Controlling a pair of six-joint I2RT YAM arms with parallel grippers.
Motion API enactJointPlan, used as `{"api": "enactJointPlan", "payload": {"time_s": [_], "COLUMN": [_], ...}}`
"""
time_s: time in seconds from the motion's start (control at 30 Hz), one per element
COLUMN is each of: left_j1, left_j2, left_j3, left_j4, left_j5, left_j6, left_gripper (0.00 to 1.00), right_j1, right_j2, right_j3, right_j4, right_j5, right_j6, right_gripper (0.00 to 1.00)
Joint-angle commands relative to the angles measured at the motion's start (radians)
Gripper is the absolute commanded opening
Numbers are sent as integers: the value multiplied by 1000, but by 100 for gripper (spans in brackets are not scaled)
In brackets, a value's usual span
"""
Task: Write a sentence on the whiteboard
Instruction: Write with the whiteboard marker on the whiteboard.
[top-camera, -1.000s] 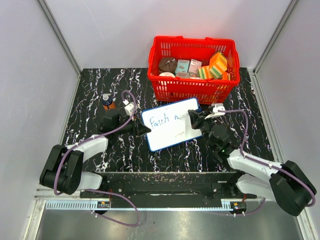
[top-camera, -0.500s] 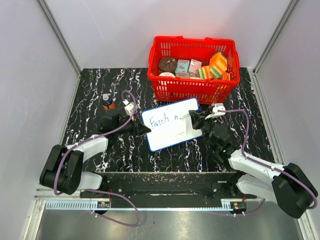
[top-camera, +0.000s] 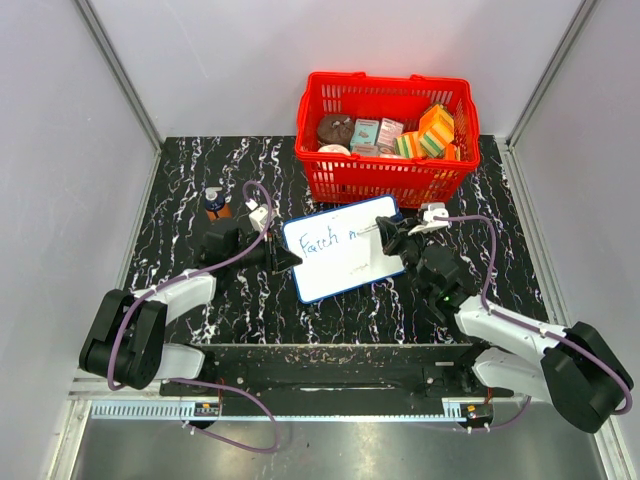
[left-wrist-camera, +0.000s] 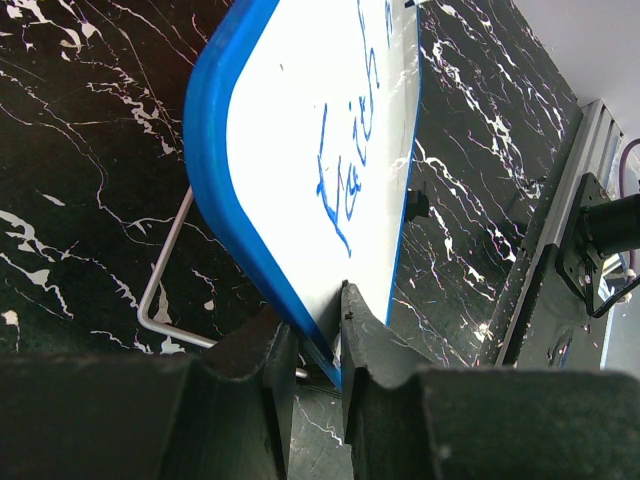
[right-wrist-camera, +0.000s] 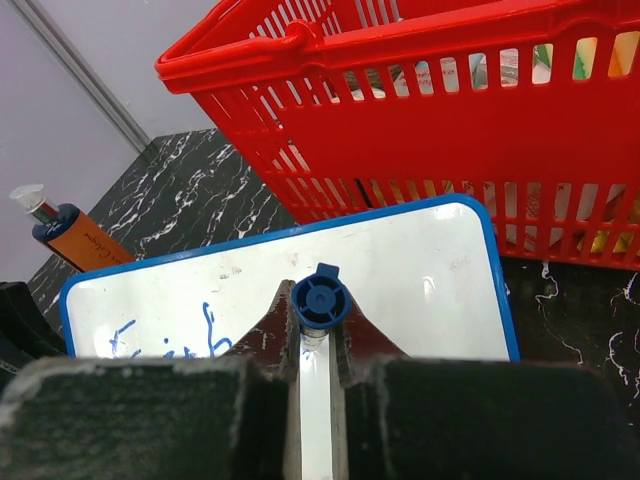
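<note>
My right claw (top-camera: 388, 238) had edged upward, gripping a blue-capped marker (right-wrist-camera: 320, 300); the flat blue-framed white whiteboard (top-camera: 340, 262) lay mid-frame just left, long axis toward it, my left claw (top-camera: 288, 258) pinching its edge.

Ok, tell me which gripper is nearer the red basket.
Right. The right gripper, shut on the marker, sits just in front of the basket. The left gripper clamps the left edge of the whiteboard, farther off to the left.
</note>
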Motion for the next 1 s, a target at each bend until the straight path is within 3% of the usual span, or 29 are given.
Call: {"api": "enactJointPlan", "payload": {"time_s": [0.0, 0.97], "left_j1": [5, 5], "left_j2": [-2, -5], "left_j3": [10, 11], "left_j4": [0, 0], "left_j5": [-107, -109], "left_j6": [143, 143], "left_gripper": [0, 0], "right_j1": [-6, -9], "right_j2": [15, 45], "right_j3": [47, 47], "right_j4": [55, 66], "right_j5": [-3, 79], "right_j6": [-16, -20], "right_gripper": [0, 0]}}
